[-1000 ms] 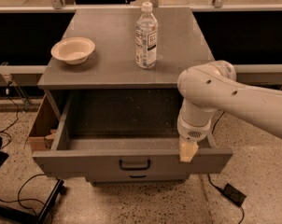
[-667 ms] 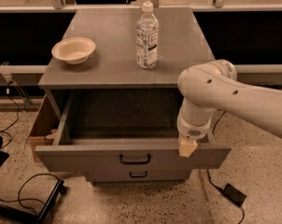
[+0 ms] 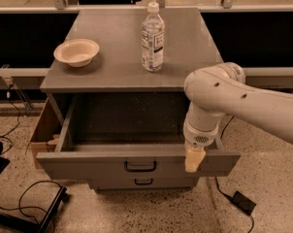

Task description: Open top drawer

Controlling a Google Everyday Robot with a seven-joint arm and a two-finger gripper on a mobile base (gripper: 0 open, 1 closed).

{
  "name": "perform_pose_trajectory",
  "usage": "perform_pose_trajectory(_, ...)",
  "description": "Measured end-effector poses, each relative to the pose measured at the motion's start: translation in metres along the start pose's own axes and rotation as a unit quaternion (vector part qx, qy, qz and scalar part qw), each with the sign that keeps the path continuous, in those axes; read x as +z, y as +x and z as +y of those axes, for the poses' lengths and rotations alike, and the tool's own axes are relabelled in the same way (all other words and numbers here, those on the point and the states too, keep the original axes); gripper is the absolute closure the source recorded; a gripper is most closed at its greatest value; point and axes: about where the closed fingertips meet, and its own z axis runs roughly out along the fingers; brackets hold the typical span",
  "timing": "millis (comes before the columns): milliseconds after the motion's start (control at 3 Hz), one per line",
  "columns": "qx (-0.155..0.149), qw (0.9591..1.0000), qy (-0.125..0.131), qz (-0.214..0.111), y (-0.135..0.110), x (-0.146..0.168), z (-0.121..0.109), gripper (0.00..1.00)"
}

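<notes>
At right end of drawer (image 3: 88, 165) front, hand (image 3: 194, 160) hangs over the top edge, against the panel; grip state: cannot tell. Drawer stands pulled well out toward camera, long axis side to side, black handle (image 3: 140, 166) centred on front, speckled inside showing. On table (image 3: 112, 69): bottle (image 3: 152, 38) upright, label text unreadable; bowl (image 3: 77, 51) apart from it.

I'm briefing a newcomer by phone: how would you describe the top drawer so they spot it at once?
Find the grey cabinet whose top carries a cream bowl and a clear plastic water bottle. Beneath that top, the wide grey top drawer stands pulled out, the robot's pale gripper at its front's right end. Unlike the narrower grey drawer below, it shows a deep speckled inside.
</notes>
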Motion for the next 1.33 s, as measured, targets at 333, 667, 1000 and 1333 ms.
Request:
perform_pose_trajectory(333, 0.000, 1.0000, 0.000, 0.000, 0.000, -0.002, 0.000, 0.00)
perform_pose_trajectory(667, 0.000, 1.0000, 0.000, 0.000, 0.000, -0.002, 0.000, 0.00)
perform_pose_trajectory(1000, -0.002, 0.9999, -0.002, -0.012, -0.007, 0.006, 0.018, 0.14)
perform_pose_trajectory(1333, 0.008, 0.9994, -0.012, -0.032, -0.011, 0.015, 0.075, 0.38)
